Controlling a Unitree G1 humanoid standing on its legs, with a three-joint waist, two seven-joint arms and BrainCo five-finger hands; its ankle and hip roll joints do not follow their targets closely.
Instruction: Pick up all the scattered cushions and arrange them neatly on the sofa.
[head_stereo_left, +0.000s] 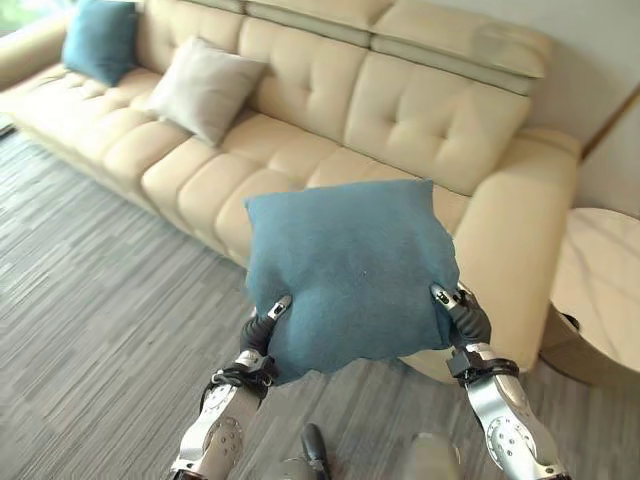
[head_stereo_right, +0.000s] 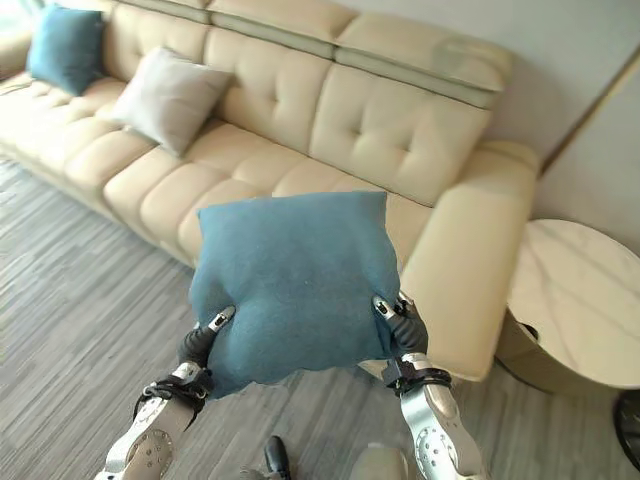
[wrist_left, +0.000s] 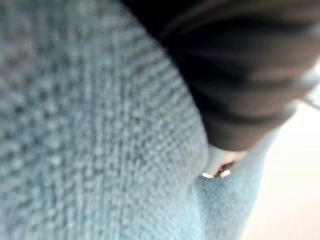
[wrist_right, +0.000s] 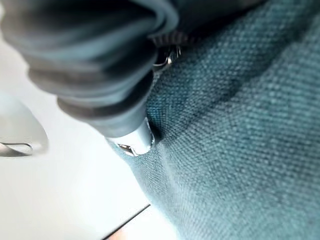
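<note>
Teal cushion (head_stereo_left: 350, 275) pinched between left robot hand (head_stereo_left: 268, 322) and right robot hand (head_stereo_left: 460, 312), raised flat-on before sofa (head_stereo_left: 420, 120) end seat, armrest side.

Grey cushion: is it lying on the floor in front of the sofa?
No, the grey cushion leans against the backrest on the sofa seat, beside a teal cushion.

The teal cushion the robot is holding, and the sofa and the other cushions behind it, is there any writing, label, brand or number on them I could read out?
None: no words, labels, numbers or signs can be read.
Teal cushion, held between left hand and right hand: plain fabric.
Sofa, grey cushion, second teal cushion, round side table: no print seen.
</note>
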